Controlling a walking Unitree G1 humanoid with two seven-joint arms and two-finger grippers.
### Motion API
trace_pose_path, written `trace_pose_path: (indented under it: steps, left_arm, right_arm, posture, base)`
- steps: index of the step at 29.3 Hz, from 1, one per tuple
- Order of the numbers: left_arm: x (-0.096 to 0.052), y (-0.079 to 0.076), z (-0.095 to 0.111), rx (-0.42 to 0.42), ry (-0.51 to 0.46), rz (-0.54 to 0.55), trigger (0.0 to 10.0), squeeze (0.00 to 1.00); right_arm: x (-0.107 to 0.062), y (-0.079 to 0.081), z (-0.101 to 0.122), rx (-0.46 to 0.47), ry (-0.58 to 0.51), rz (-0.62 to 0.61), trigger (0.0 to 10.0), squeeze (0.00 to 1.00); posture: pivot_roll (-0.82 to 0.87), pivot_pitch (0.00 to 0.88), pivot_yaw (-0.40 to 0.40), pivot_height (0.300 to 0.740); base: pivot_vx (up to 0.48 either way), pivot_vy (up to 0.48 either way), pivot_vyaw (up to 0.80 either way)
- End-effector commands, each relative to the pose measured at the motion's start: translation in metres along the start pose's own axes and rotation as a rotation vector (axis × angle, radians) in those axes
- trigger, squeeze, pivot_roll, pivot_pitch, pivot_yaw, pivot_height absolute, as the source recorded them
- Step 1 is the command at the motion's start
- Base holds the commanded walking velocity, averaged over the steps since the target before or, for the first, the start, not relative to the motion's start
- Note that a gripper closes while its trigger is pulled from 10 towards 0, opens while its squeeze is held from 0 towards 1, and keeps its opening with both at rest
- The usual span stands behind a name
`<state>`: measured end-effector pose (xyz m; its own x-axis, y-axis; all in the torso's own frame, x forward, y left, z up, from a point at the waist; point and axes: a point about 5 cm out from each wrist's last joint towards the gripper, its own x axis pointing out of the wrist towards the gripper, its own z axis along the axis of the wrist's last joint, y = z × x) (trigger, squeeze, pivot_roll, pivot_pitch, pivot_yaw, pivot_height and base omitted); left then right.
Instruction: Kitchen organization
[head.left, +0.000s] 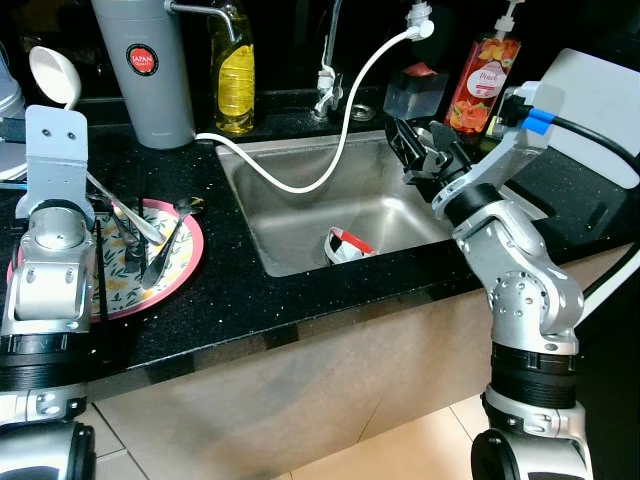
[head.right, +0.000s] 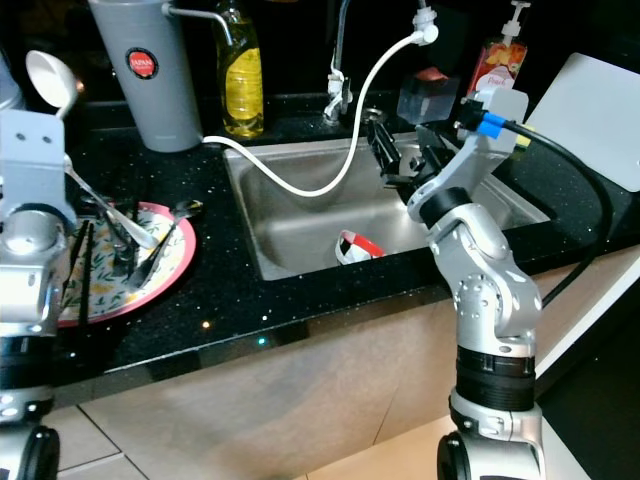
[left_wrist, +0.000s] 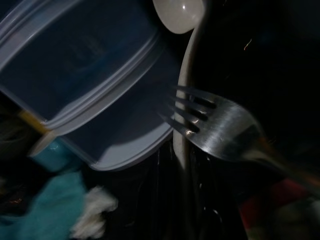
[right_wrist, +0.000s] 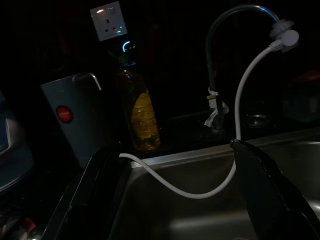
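the right gripper (head.left: 420, 150) hangs wide open over the sink (head.left: 300, 215); a red-and-white cup (head.left: 345, 244) lies in the basin at its 7 o'clock. the left gripper holds a white ladle by its handle; a fork (left_wrist: 220, 132) shows before it.

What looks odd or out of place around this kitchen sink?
A red-and-white wrapper lies crumpled in the steel sink, like litter. A white hose from the tap droops across the basin onto the black counter.

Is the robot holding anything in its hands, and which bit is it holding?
The left gripper holds a white ladle by its handle, bowl pointing outward. The right gripper is open over the steel sink, holding nothing.
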<state>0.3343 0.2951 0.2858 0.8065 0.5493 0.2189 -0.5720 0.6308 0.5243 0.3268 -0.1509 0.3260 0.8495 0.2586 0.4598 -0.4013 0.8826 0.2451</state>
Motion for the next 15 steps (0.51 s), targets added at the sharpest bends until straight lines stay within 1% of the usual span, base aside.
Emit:
trace_pose_path:
  steps: [1,2,4,6,7,8,9,11,12,13,14,15]
  left_arm:
    - [0.003,0.008,-0.008,0.086,0.003,0.047,10.0,0.0]
    - [0.003,0.008,-0.008,0.086,0.003,0.047,10.0,0.0]
    - [0.008,0.018,-0.01,0.133,-0.016,0.09,10.0,0.0]
    - [0.009,0.021,-0.009,0.147,-0.031,0.103,10.0,0.0]
    - [0.01,0.023,-0.002,0.173,-0.078,0.119,10.0,0.0]
    - [0.01,0.024,0.007,0.179,-0.132,0.118,10.0,0.0]
    - [0.01,0.024,0.007,0.179,-0.132,0.118,10.0,0.0]
    - [0.008,0.02,0.019,0.168,-0.211,0.091,10.0,0.0]
    - [0.008,0.02,0.019,0.168,-0.211,0.091,10.0,0.0]
    - [0.006,0.017,0.025,0.142,-0.251,0.072,10.0,0.0]
    - [0.006,0.017,0.025,0.142,-0.251,0.072,10.0,0.0]
    - [0.004,0.017,0.031,0.19,-0.306,0.08,10.0,0.0]
  right_arm:
    - [-0.001,-0.001,0.002,-0.005,-0.013,-0.007,10.0,0.0]
    - [-0.001,-0.001,0.002,-0.005,-0.013,-0.007,10.0,0.0]
    - [-0.001,-0.001,0.002,-0.002,-0.014,-0.006,10.0,0.0]
    - [-0.001,-0.001,0.002,-0.001,-0.014,-0.006,10.0,0.0]
    - [-0.002,-0.001,0.001,-0.001,-0.014,-0.006,10.0,0.0]
    - [-0.002,-0.001,0.001,0.001,-0.015,-0.006,10.0,0.0]
    - [-0.002,-0.001,0.001,0.001,-0.015,-0.006,10.0,0.0]
    - [-0.002,-0.001,0.001,0.002,-0.015,-0.005,10.0,0.0]
    - [-0.002,-0.001,0.001,0.002,-0.015,-0.005,10.0,0.0]
    - [-0.002,-0.001,0.001,0.004,-0.015,-0.005,10.0,0.0]
    - [-0.002,-0.001,0.001,0.004,-0.015,-0.005,10.0,0.0]
    - [-0.002,-0.001,0.001,0.004,-0.016,-0.005,10.0,0.0]
  posture:
    - [-0.09,0.089,-0.063,0.74]
    - [-0.09,0.089,-0.063,0.74]
    - [-0.09,0.088,-0.063,0.74]
    - [-0.09,0.088,-0.064,0.74]
    - [-0.09,0.088,-0.062,0.74]
    - [-0.09,0.087,-0.062,0.74]
    - [-0.09,0.087,-0.062,0.74]
    - [-0.09,0.087,-0.061,0.74]
    - [-0.09,0.087,-0.061,0.74]
    - [-0.09,0.087,-0.058,0.74]
    - [-0.09,0.087,-0.058,0.74]
    - [-0.09,0.087,-0.059,0.74]
  base:
    - [0.0,0.0,0.0]
    - [0.0,0.0,0.0]
    - [0.0,0.0,0.0]
    - [0.0,0.0,0.0]
    - [0.0,0.0,0.0]
    - [0.0,0.0,0.0]
    - [0.0,0.0,0.0]
    - [0.0,0.0,0.0]
    - [0.0,0.0,0.0]
    - [0.0,0.0,0.0]
    - [0.0,0.0,0.0]
    - [0.0,0.0,0.0]
